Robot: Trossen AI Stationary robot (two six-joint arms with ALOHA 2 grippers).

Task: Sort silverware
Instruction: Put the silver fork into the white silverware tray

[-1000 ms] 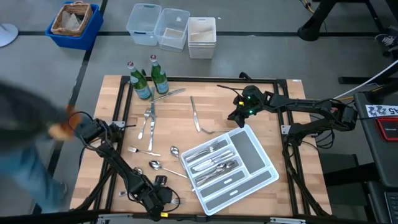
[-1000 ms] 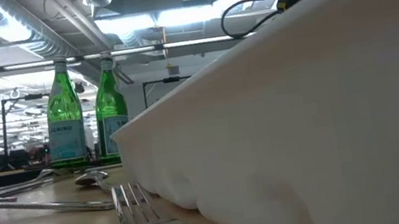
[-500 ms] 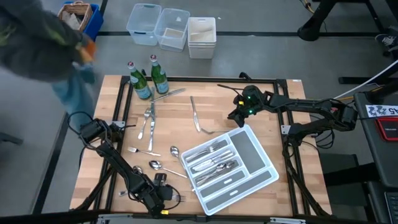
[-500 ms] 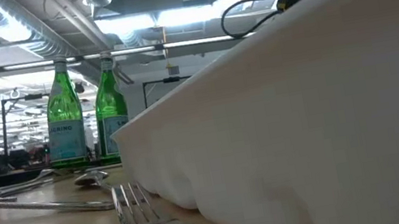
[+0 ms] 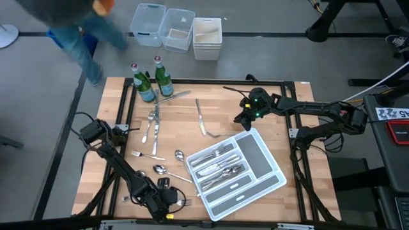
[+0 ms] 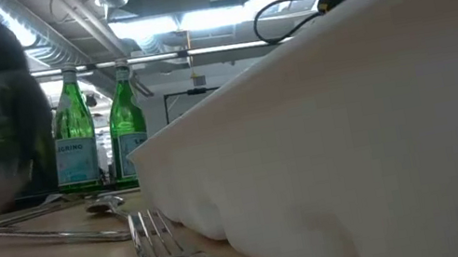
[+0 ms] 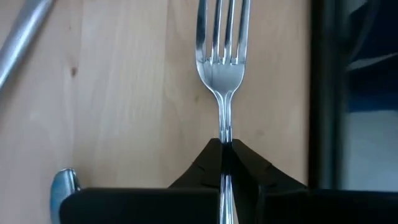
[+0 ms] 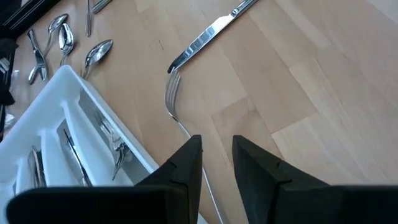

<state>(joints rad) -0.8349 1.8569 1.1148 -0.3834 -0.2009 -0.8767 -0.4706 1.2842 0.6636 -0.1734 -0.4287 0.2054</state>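
Silver fork (image 7: 222, 68) sits pinched in our left tool (image 7: 225, 148) at seven o'clock (thin handle); it could slip. Our right tool (image 8: 216, 152) waits, fingers slightly apart, empty.

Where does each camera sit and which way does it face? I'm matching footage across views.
High view: overhead, looking down on table, both arms, white tray.
Low view: at tabletop height, looking along the tray wall toward green bottles; right arm partly visible.
Left wrist view: over left gripper, shut on a fork.
Right wrist view: over open right gripper, facing another fork.
Shared: high and right wrist views both show the tray.
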